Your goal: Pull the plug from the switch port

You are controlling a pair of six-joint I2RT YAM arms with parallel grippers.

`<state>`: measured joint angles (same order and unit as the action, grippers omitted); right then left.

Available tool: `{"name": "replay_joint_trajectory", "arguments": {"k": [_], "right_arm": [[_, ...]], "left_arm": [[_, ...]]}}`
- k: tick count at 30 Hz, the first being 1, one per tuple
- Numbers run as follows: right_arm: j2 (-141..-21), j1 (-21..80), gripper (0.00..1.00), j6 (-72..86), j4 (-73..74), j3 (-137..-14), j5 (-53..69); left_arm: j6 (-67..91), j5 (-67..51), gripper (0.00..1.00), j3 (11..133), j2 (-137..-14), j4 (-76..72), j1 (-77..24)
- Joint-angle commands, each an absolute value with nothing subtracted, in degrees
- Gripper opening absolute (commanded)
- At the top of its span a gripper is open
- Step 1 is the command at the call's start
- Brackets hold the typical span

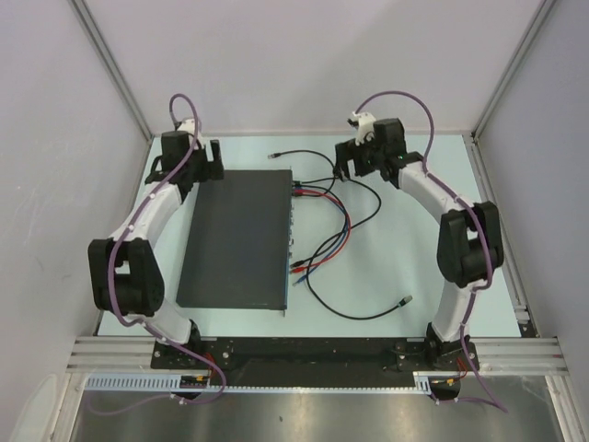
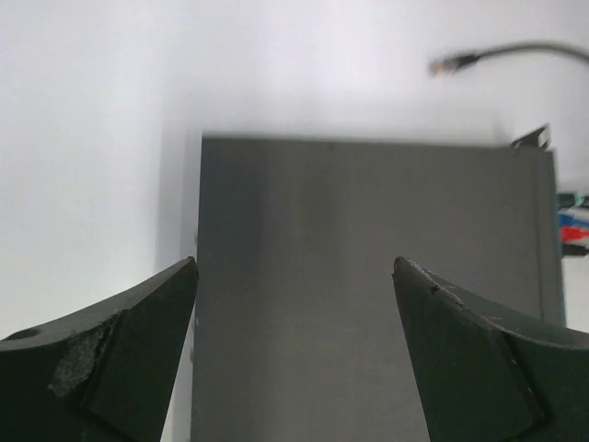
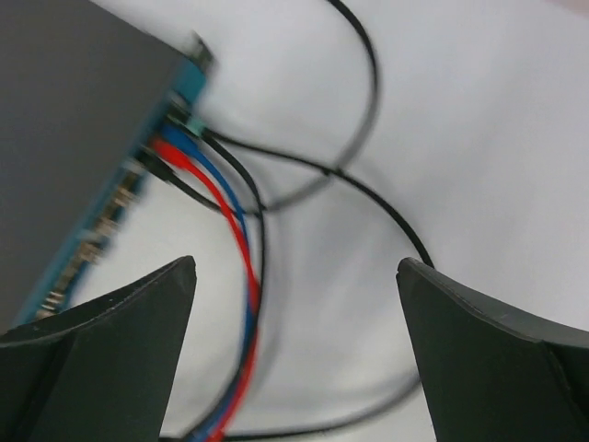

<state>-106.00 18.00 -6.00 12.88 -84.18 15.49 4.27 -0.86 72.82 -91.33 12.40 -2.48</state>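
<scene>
The switch [image 1: 237, 239] is a flat black box lying left of centre, its port face [image 1: 292, 230] turned right. Red, blue and black cables [image 1: 317, 193] are plugged in at the far end of that face. In the right wrist view the red plug [image 3: 170, 152] and blue plug [image 3: 187, 136] sit in the blue-grey port face [image 3: 110, 216]. My right gripper [image 1: 345, 168] [image 3: 294, 267] is open and empty, above the cables just right of those plugs. My left gripper [image 1: 212, 152] [image 2: 295, 267] is open and empty over the switch's far left corner [image 2: 368, 295].
One more red plug sits lower down by the port face. Loose black cables loop over the mat, with free ends behind the switch [image 1: 276, 157] [image 2: 453, 63] and at the near right [image 1: 403, 300]. Walls enclose the table on three sides.
</scene>
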Motion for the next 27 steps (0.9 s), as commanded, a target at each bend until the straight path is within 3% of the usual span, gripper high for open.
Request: {"name": "replay_joint_trajectory", "arguments": {"k": [1, 10, 17, 27], "right_arm": [[-113.02, 19.77, 0.94, -1.85, 13.46, -91.75, 31.89], [-122.69, 21.8, 0.92, -4.57, 12.66, -98.7, 36.29], [-131.3, 21.53, 0.96, -1.59, 11.78, -107.74, 39.37], [-131.57, 22.24, 1.0, -1.32, 9.05, -106.61, 37.18]], "left_arm": [[10.71, -4.92, 0.92, 69.26, -92.36, 16.34, -0.36], [10.03, -8.61, 0.96, 69.95, -99.75, 17.05, 9.92], [4.75, -21.26, 0.96, 76.12, -109.68, 22.68, 11.43], [2.28, -17.76, 0.94, 78.31, -114.26, 21.53, 10.2]]}}
